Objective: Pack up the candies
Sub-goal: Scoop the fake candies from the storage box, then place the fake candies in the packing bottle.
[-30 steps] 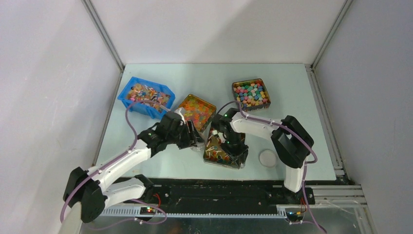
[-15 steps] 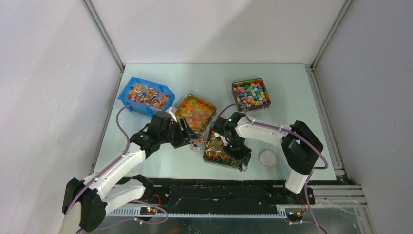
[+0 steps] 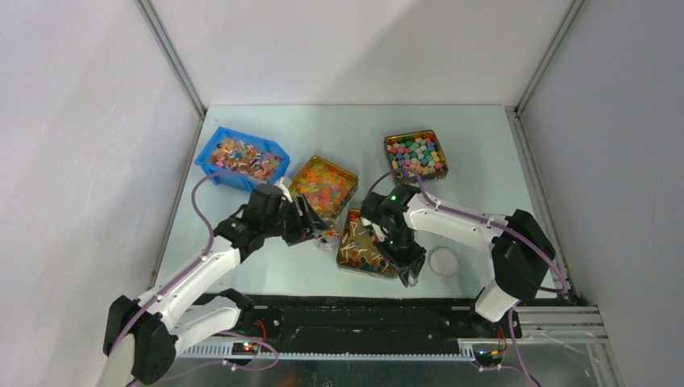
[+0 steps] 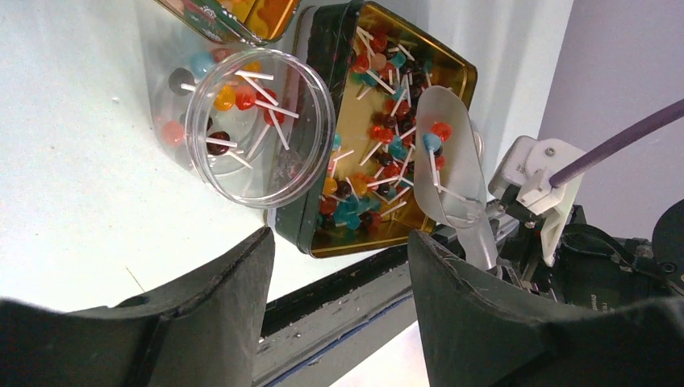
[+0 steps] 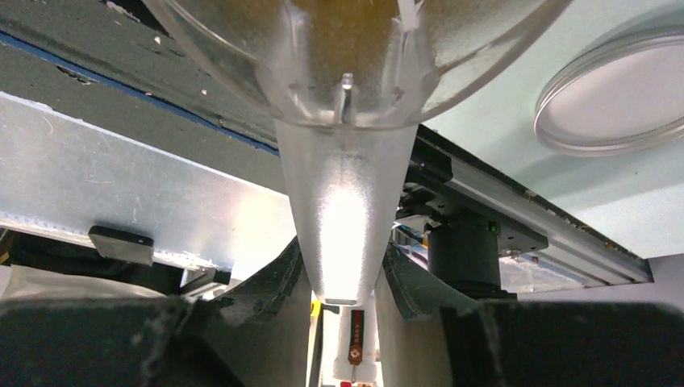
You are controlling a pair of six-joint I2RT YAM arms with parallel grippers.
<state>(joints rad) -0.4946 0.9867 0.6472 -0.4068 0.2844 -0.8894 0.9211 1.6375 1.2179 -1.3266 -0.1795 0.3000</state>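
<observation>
The candies (image 4: 379, 129), small lollipops with white sticks, fill a gold tin (image 3: 352, 255) at the table's near middle. Several more lie in a clear round jar (image 4: 258, 125), which stands open-topped against the tin's left side (image 3: 329, 239). My left gripper (image 4: 339, 238) is open just short of the jar, with nothing between its fingers (image 4: 202, 314). My right gripper (image 5: 343, 258) is shut on the handle of a clear scoop (image 5: 343, 185). The scoop (image 4: 448, 161) hangs over the tin's near right edge with a red and a blue candy in it.
A round clear lid (image 3: 443, 260) lies right of the tin. A blue bin (image 3: 242, 159) of mixed sweets stands at the back left. A tin of orange gummies (image 3: 324, 184) and a tin of coloured cubes (image 3: 415, 153) stand behind. The black table edge (image 4: 339, 282) is close.
My left gripper has opened wider and drawn back a little from the jar. My right arm has carried the scoop toward the tin's near right corner.
</observation>
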